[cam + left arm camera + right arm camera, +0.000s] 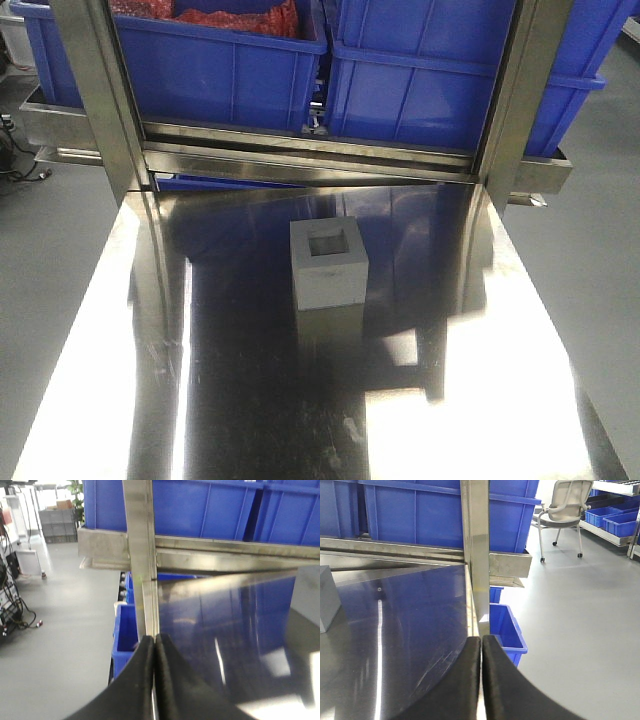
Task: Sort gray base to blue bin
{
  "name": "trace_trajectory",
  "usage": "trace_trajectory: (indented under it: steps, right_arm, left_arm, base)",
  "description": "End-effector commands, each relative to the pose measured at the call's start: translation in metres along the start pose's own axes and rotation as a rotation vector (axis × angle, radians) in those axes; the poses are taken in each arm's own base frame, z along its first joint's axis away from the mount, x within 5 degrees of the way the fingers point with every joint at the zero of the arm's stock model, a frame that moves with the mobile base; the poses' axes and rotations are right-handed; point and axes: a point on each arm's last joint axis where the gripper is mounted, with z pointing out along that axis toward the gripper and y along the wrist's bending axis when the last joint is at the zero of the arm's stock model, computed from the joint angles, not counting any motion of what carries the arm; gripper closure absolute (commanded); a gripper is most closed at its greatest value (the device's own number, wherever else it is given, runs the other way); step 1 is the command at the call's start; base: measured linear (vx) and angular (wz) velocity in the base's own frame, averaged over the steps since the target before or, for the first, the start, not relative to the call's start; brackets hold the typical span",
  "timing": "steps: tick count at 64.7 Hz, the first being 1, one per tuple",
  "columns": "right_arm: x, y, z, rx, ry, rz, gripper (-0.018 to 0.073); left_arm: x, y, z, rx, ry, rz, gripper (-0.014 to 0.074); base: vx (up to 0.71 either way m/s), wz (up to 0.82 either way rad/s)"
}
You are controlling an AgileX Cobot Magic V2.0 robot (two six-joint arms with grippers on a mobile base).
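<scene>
Your base (328,265) sits alone mid-table (500,400), recess facing up, well short of the bin (450,90) on the shelf beyond. Your left gripper (154,675) and right gripper (481,675) are both pressed closed and empty, each by its own table edge, well apart from the base. It looks stiff and matte, so it probably won't slip. Open wide and clamp two opposite flat sides squarely, because a nudge may slide it on the polished steel
</scene>
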Motion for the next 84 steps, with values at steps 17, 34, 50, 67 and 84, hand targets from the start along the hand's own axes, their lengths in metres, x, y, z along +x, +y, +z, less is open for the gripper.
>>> trace_trajectory:
  steps: [17,34,50,67,84]
  right_arm:
    - [-0.007,0.0,0.0,0.001,-0.073,-0.014,0.0564]
    - [-0.007,0.0,0.0,0.001,-0.073,-0.014,0.0564]
    - [-0.007,0.0,0.0,0.001,-0.073,-0.014,0.0564]
    - [-0.007,0.0,0.0,0.001,-0.073,-0.014,0.0564]
    - [-0.007,0.0,0.0,0.001,-0.073,-0.014,0.0564]
  left_arm:
    - [-0.09,-0.002,-0.023,0.005,-0.376,-0.025,0.0594]
    - [-0.129,-0.005,0.009,0.005,-0.047,-0.025,0.0594]
    - [-0.13,-0.005,0.055,0.0,0.24,-0.028,0.0594]
    - [-0.128,-0.005,0.061,-0.002,0.261,-0.025,0.0475]
    - [-0.129,-0.005,0.061,-0.001,0.244,-0.028,-0.0085]
  base:
    - [0.0,0.0]
    - [0.0,0.0]
    - [0.0,0.0]
    - [0.0,0.0]
    - [0.0,0.0]
